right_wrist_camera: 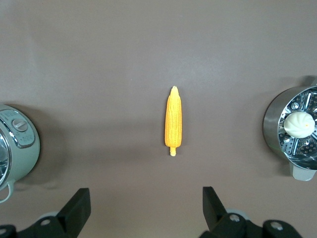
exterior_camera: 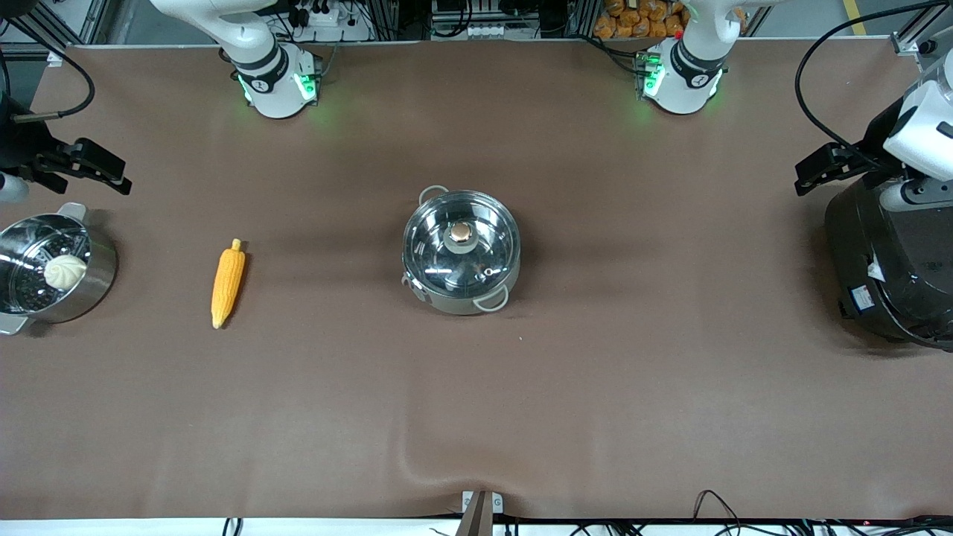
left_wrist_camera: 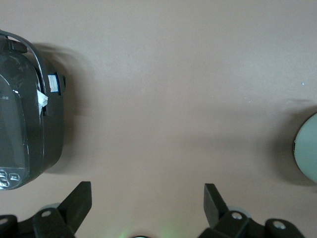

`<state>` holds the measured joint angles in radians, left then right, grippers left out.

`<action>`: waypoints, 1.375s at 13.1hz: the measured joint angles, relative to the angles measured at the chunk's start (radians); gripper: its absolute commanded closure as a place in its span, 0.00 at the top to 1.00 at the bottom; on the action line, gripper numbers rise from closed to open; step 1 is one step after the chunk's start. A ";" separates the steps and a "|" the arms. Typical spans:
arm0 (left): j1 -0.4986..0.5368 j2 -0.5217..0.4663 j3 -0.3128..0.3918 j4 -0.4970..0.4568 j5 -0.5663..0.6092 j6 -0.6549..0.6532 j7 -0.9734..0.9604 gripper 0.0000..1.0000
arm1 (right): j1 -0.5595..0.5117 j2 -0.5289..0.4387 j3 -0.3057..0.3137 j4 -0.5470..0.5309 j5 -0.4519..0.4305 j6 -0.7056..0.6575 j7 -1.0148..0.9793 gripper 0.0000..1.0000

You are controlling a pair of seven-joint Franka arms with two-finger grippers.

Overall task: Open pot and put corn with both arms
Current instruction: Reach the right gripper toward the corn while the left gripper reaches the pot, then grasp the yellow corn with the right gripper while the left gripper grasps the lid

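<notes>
A brown mat covers the table (exterior_camera: 566, 417), with the two arm bases at the top edge of the front view and cables along the frame. The pot (exterior_camera: 461, 253) sits at the centre of that view, its glass lid (exterior_camera: 460, 246) on and the copper knob (exterior_camera: 461, 233) facing up; the corn (exterior_camera: 227, 284) lies flat in the left-centre, well apart from the pot, pale tip toward the lower edge. The right gripper (exterior_camera: 82, 165) hangs at the far left edge of the front view, above the steamer pot (exterior_camera: 52, 269) holding a white bun (exterior_camera: 65, 271); its wrist view shows both fingers (right_wrist_camera: 77, 207) spread wide with nothing between them. The left gripper (exterior_camera: 832, 167) hangs at the far right, over the black rice cooker (exterior_camera: 890, 268), fingers (left_wrist_camera: 79, 201) equally spread and empty. Neither step looks begun. The lid probably comes first: descend straight over the knob, close squarely on it and lift vertically so the pot does not drag. The corn is best gripped across its thick middle. The steamer pot crowds the right gripper's start, the cooker the left's; the paths between are open.
</notes>
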<state>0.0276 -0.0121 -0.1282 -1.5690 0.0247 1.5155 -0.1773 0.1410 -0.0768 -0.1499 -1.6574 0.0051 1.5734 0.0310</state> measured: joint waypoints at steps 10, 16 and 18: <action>0.003 0.008 0.003 0.014 0.000 -0.008 0.000 1.00 | -0.008 0.012 -0.001 -0.089 -0.010 0.103 0.000 1.00; -0.047 0.039 -0.034 0.014 -0.006 -0.008 -0.012 1.00 | -0.034 0.130 -0.001 -0.329 -0.017 0.468 -0.002 1.00; -0.121 0.090 -0.068 0.026 -0.019 0.008 -0.140 1.00 | -0.058 0.187 -0.001 -0.402 -0.020 0.600 -0.022 1.00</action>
<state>-0.0931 0.0777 -0.1957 -1.5428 0.0059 1.5232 -0.3175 0.0831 0.1101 -0.1511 -2.0596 -0.0147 2.1729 0.0088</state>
